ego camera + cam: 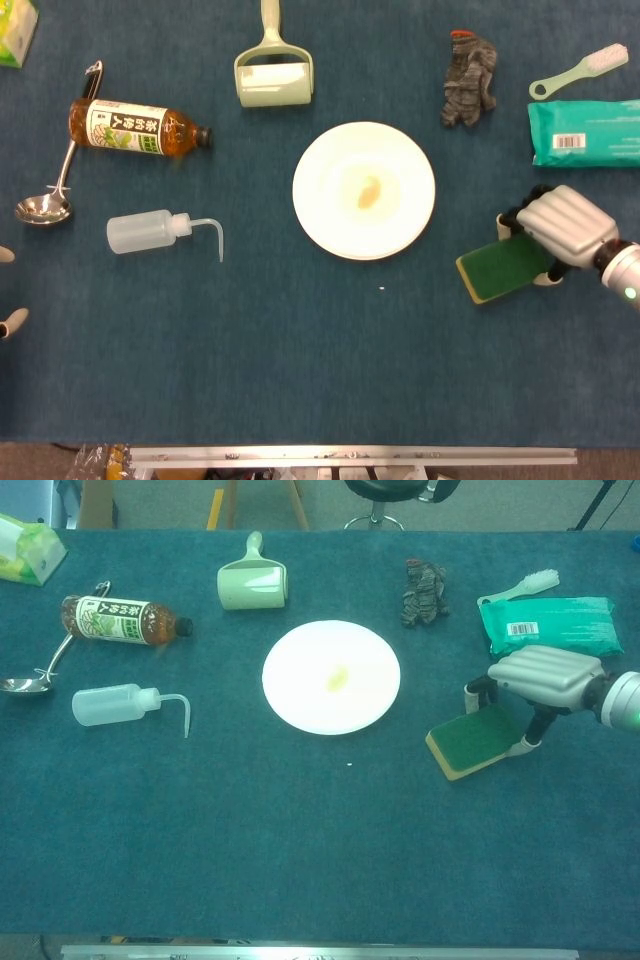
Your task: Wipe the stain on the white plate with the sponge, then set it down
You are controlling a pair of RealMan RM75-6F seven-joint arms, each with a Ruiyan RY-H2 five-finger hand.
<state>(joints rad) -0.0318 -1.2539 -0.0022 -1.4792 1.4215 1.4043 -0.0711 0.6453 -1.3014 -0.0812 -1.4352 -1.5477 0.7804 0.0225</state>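
The white plate (325, 225) (300, 705) lies flat at the table's middle, with a yellowish stain (368, 191) (337, 677) near its centre. To its right lies the sponge (497, 272) (462, 745), green face up with a yellow layer below. My right hand (565, 225) (545, 675) is over the sponge's right end and grips it, fingers curled on its far edge and thumb at its near edge. Of my left hand (8, 320) only two spread fingertips show at the left edge of the head view, holding nothing.
A lint roller (272, 75) lies behind the plate. At the left are a tea bottle (135, 128), a ladle (45, 200) and a squeeze bottle (150, 230). A grey glove (468, 80), a brush (580, 70) and a green wipes pack (585, 132) lie at the back right.
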